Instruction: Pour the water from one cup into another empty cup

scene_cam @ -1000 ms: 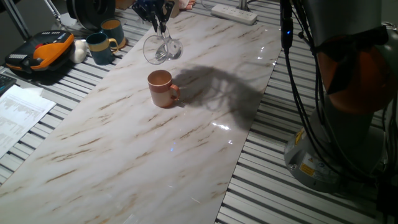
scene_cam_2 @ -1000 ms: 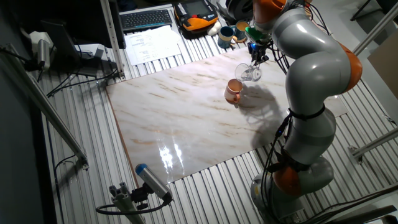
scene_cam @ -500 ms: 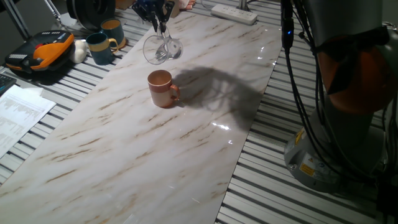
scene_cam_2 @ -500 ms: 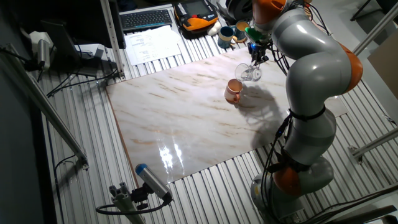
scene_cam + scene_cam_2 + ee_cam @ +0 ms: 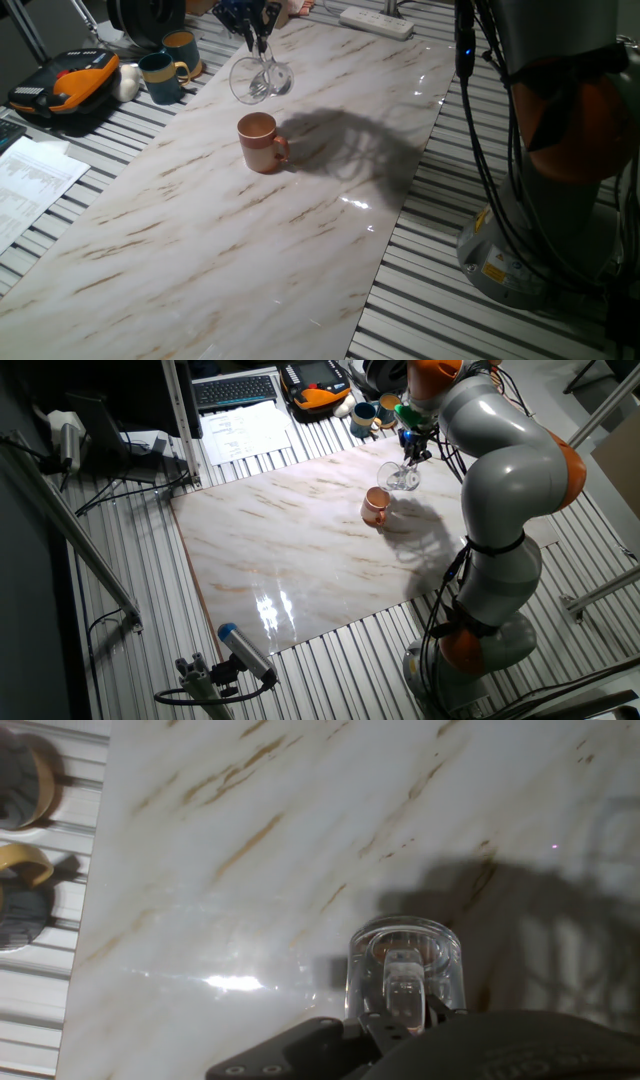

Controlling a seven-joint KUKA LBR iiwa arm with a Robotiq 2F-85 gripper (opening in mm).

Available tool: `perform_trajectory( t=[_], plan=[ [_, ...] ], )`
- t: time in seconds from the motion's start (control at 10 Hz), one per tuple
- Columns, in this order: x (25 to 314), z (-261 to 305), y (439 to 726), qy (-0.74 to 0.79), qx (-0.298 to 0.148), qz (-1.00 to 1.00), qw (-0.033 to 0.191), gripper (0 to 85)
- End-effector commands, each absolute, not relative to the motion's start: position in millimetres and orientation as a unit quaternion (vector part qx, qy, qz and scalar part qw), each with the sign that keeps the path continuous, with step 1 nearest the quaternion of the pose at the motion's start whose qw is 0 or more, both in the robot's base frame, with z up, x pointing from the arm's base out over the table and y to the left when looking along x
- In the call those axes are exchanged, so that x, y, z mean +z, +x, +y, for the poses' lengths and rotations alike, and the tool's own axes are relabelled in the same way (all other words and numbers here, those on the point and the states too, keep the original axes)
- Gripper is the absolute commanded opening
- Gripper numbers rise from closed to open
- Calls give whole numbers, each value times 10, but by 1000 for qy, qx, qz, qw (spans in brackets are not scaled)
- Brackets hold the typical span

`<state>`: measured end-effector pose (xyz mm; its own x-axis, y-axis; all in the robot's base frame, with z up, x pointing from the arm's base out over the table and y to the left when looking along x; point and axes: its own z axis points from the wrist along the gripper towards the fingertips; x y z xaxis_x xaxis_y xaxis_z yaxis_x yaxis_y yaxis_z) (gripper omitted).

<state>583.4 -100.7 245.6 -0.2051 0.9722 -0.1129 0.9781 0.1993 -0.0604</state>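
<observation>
The clear glass mug (image 5: 258, 78) hangs tipped on its side above the marble slab, mouth facing the near left. My gripper (image 5: 255, 36) is shut on it from above, at the handle side. The terracotta mug (image 5: 260, 142) stands upright on the slab just below and in front of the glass mug, handle to the right. In the other fixed view the glass mug (image 5: 402, 477) hangs up and to the right of the terracotta mug (image 5: 376, 506). The hand view shows the glass mug (image 5: 405, 960) end-on with an orange tint behind it. I cannot make out the water.
Two dark teal mugs (image 5: 160, 77) (image 5: 181, 50) stand on the slatted table left of the slab, beside an orange-black device (image 5: 65, 85). A white power strip (image 5: 377, 22) lies at the far edge. Papers (image 5: 30, 180) lie at the left. The arm's base (image 5: 540, 240) stands right.
</observation>
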Motion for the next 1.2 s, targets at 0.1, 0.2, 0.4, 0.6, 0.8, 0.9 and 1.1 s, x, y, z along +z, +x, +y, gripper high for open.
perform_trajectory(
  t=[0.1,0.2,0.4,0.6,0.8,0.9,1.1],
  plan=[
    [2458,-1014,5834,629,-70,774,30,0],
    [2459,-1016,5834,628,-74,774,33,0],
    [2462,-1018,5831,628,-75,774,36,0],
    [2473,-1030,5830,625,-79,775,41,0],
    [2479,-1038,5830,625,-78,775,45,0],
    [2483,-1038,5826,625,-75,776,46,0],
    [2492,-1030,5822,626,-69,775,47,0]
  ],
)
